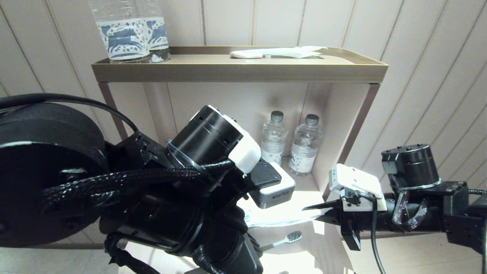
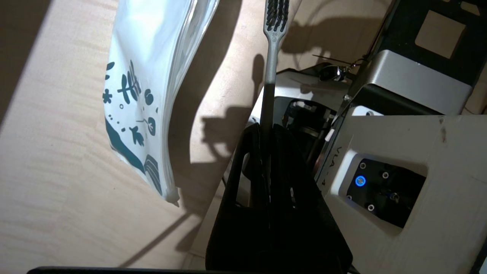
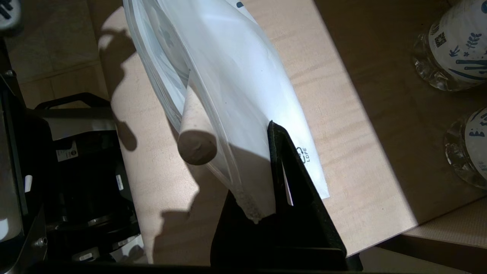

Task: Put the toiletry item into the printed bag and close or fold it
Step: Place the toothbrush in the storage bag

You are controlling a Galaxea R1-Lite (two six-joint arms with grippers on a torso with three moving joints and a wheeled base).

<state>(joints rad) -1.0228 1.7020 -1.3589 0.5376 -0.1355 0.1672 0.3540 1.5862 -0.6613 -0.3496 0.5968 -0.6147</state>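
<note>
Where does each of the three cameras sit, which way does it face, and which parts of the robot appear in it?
Head view: on the head, facing forward and down at the shelf unit; both arms show.
Left wrist view: behind the left end effector, shut on the toothbrush, facing the printed bag.
Right wrist view: behind the right end effector, shut on the bag's edge, facing the wooden table.
Shared: the bag and table appear in both wrist views.

surface: pale wood shelf board (image 1: 327,247) | on it: two clear bottles (image 1: 274,139) at 12 o'clock, standing side by side | upper tray shelf (image 1: 236,70): two more bottles (image 1: 129,34) at 10, white packet (image 1: 277,52) at 1
</note>
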